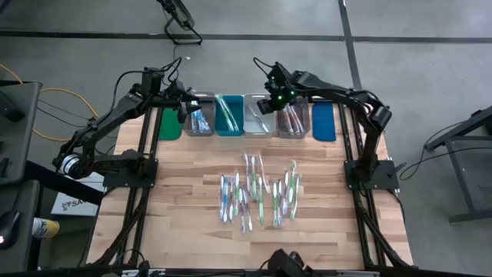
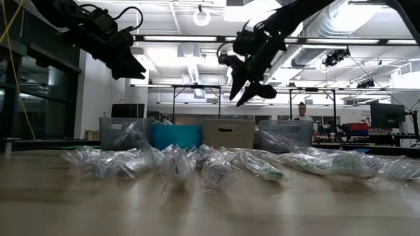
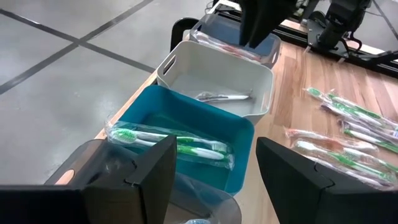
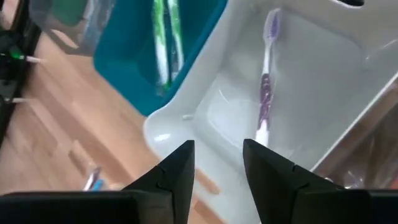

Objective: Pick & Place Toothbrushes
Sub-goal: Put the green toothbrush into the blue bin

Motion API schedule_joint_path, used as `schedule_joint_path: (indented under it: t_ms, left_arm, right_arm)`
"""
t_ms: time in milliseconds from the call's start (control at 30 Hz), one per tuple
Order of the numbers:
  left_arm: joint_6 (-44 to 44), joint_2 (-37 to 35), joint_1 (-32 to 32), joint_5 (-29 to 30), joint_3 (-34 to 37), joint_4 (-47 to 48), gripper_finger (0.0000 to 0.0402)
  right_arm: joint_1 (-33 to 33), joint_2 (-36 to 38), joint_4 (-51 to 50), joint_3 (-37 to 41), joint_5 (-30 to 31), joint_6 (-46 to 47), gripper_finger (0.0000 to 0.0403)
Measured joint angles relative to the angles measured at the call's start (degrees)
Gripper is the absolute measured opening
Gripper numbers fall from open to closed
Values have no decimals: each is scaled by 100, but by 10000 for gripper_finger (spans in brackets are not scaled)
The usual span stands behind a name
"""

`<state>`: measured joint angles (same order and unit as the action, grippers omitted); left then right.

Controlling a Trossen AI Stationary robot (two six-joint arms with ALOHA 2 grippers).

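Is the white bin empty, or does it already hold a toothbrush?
Not empty. The white bin holds one purple toothbrush lying flat on its floor, seen past the right end effector, whose fingers are apart and hold nothing.

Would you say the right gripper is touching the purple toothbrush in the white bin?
Apart. The right wrist view shows the purple toothbrush lying on the white bin floor, with the right gripper above it, jaws open and empty.

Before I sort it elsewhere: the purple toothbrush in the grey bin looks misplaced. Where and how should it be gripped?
Grip the purple toothbrush at mid-handle, coming straight down from above. It lies flat and alone on the floor of the grey bin, so the fingers should close across its narrow width. The right gripper hovers open over that bin, probably best placed for it.
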<state>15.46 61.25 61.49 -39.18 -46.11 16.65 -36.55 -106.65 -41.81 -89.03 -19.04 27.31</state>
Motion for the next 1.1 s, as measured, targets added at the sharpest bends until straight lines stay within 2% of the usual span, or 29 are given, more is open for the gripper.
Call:
schedule_joint_path:
  t_ms: [133,367,533,700,900,1100]
  left_arm:
    - [75,0,-1,-20,0,2,219]
    - [406,0,-63,-301,0,8,219]
    - [886,-47,-485,-407,0,45,219]
    - [1133,-68,-1091,-283,0,140,219]
    - [1188,-277,-1471,-177,155,-16,219]
    - [547,-1167,-1464,7,771,-474,219]
  right_arm:
    - [187,247,-246,0,86,277,128]
    - [799,443,-1164,0,951,667,128]
    - [1466,462,-1577,28,1334,886,128]
    - [2205,579,-1697,271,1939,1525,128]
    - [2686,1128,-1458,1034,2198,2351,128]
    - [2948,2068,-701,2255,2364,3293,128]
